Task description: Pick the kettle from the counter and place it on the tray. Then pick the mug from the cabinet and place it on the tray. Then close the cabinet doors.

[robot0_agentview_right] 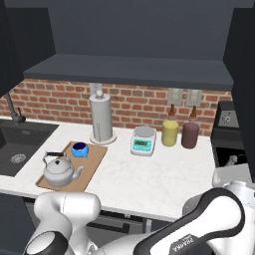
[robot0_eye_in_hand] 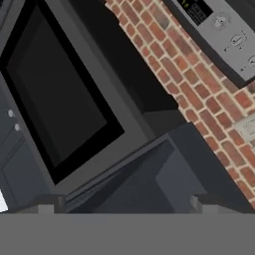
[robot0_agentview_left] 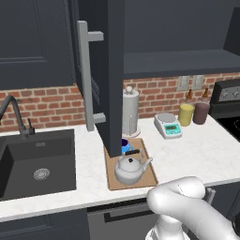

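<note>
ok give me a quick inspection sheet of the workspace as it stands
surface: white marble-like counter, black sink set in it
job's things: squat silver-grey metal kettle and small bright blue mug both on the light-brown wooden tray; dark charcoal cabinet door stands open
clutter: tall grey paper-towel cylinder, white-and-teal scale, yellow canister, maroon canister
pincer: fingertips wide apart, holding nothing, facing a dark panelled unit
cables: nothing seen
surroundings: red brick wall, black stove
</note>
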